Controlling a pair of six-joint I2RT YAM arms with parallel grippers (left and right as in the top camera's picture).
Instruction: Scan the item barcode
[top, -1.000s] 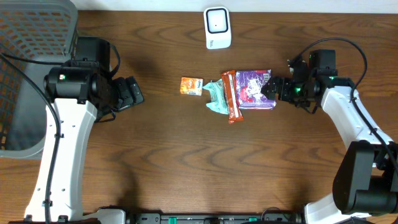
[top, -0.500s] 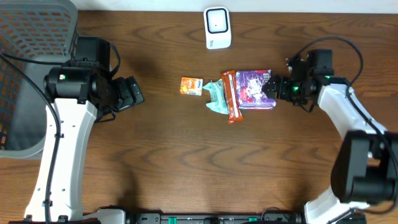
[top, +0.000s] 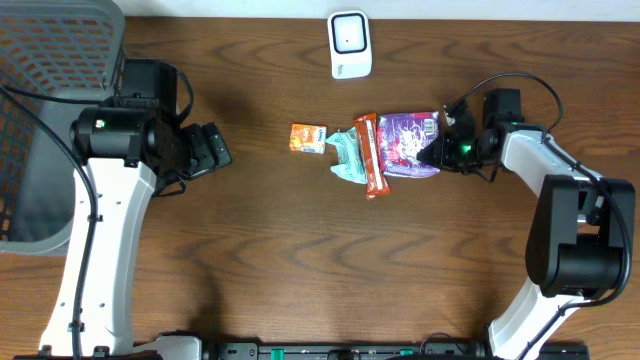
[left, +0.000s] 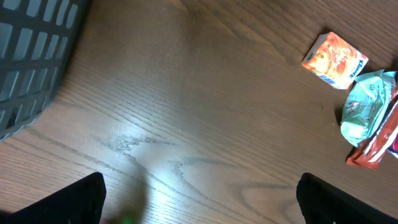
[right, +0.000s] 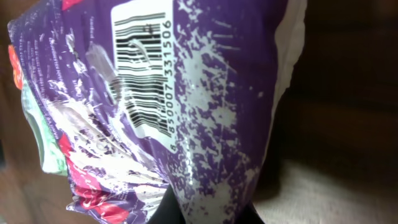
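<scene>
A purple snack packet (top: 405, 143) lies right of centre, partly over a red-orange bar (top: 371, 155). My right gripper (top: 437, 150) is shut on the packet's right edge. In the right wrist view the purple packet (right: 205, 124) fills the frame, its barcode (right: 142, 68) facing the camera, and the right gripper (right: 208, 214) pinches it between dark fingers (right: 166, 213). The white scanner (top: 349, 44) stands at the back centre. My left gripper (top: 210, 150) hovers open at the left over bare wood, its left gripper (left: 199, 202) jaws wide apart with nothing between them.
A small orange box (top: 308, 138) and a teal packet (top: 346, 157) lie just left of the bar; the orange box (left: 334, 60) and teal packet (left: 367, 106) also show in the left wrist view. A grey mesh basket (top: 50, 60) fills the back left corner.
My right gripper has slid left onto the purple packet's edge and gone from open to shut on it. The left arm has not moved.
</scene>
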